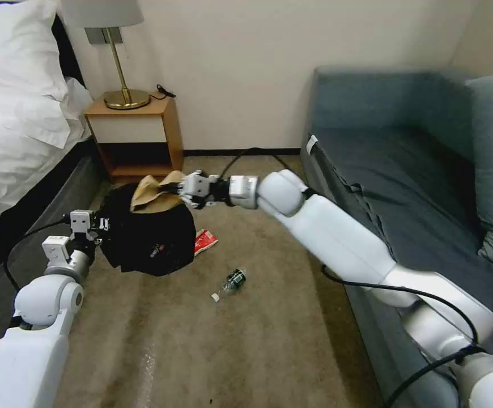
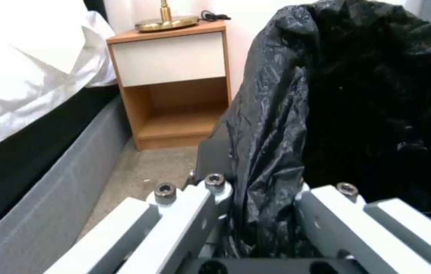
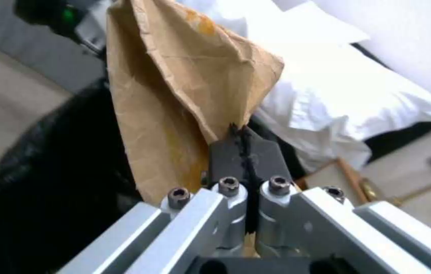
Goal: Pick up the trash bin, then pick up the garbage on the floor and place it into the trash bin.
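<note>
My left gripper [image 1: 94, 228] is shut on the rim of the trash bin [image 1: 147, 238] and holds it off the carpet; its black bag liner [image 2: 357, 95] bulges between the left gripper [image 2: 276, 198] fingers. My right gripper [image 1: 183, 190] is shut on a crumpled brown paper bag [image 1: 151, 192], a piece of the garbage, and holds it over the bin's mouth. In the right wrist view the right gripper [image 3: 243, 152] pinches the paper bag [image 3: 175, 95] by one edge above the liner [image 3: 48, 198]. More garbage lies on the floor: a red snack packet [image 1: 205, 241] and a small green-labelled bottle [image 1: 232, 282].
A wooden nightstand [image 1: 136, 136] with a brass lamp [image 1: 123, 85] stands behind the bin by the wall. The bed [image 1: 14, 136] runs along the left, a grey-blue sofa [image 1: 405, 170] along the right. Beige carpet [image 1: 258, 351] lies open between them.
</note>
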You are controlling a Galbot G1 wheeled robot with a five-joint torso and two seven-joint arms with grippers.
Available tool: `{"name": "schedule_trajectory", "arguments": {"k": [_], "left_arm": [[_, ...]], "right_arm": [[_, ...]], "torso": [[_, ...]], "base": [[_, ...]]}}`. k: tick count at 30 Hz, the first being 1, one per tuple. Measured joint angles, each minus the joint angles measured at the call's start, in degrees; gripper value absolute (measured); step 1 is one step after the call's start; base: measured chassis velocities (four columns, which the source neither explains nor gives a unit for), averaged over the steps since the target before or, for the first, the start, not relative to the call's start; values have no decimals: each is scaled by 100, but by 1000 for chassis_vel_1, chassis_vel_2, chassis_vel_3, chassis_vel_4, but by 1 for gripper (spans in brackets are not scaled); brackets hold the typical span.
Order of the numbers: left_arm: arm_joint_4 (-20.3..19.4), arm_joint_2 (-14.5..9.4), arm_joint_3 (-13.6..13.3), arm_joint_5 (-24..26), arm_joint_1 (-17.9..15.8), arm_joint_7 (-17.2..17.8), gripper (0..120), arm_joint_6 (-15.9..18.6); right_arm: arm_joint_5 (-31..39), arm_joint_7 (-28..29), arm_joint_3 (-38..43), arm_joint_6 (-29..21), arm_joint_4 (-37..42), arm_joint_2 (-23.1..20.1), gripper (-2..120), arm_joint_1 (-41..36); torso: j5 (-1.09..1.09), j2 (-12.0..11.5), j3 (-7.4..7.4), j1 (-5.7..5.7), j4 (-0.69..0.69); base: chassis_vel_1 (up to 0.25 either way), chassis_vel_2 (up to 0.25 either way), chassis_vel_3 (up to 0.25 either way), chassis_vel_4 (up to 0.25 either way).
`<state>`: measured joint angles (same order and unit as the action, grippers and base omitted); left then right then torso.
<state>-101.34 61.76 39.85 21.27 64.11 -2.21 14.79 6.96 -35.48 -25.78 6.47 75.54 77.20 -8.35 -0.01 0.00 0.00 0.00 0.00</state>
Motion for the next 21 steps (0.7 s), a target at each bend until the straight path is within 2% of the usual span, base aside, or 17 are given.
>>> {"name": "schedule_trajectory", "arguments": {"k": [7, 12, 14, 15, 18, 19, 21], "left_arm": [[-15, 31, 5, -11, 2, 8, 4, 2], [2, 50, -20, -15, -12, 4, 4, 2], [14, 63, -49, -22, -33, 5, 4, 2], [14, 63, -49, -22, -33, 5, 4, 2], [41, 68, -59, -27, -42, 1, 4, 2], [41, 68, -59, -27, -42, 1, 4, 2], [59, 67, -50, -28, -40, -1, 4, 2]], "right_arm": [[-7, 160, -341, 97, -490, 352, 0, -151], [69, 715, -539, 179, -856, 549, 0, -207], [63, 933, -580, 190, -942, 601, 10, -223], [63, 933, -580, 190, -942, 601, 10, -223], [53, 1033, -613, 192, -937, 619, 25, -239], [53, 1033, -613, 192, -937, 619, 25, -239], [39, 1059, -628, 192, -887, 598, 36, -259]], "torso": [[0, 0, 0, 0, -1], [0, 0, 0, 0, 0], [0, 0, 0, 0, 0], [0, 0, 0, 0, 0], [1, 0, -1, 0, -1], [1, 0, -1, 0, -1], [1, 0, -1, 0, 0]], "base": [[0, 0, 0, 0], [0, 0, 0, 0], [0, 0, 0, 0], [0, 0, 0, 0], [0, 0, 0, 0], [0, 0, 0, 0], [0, 0, 0, 0]]}}
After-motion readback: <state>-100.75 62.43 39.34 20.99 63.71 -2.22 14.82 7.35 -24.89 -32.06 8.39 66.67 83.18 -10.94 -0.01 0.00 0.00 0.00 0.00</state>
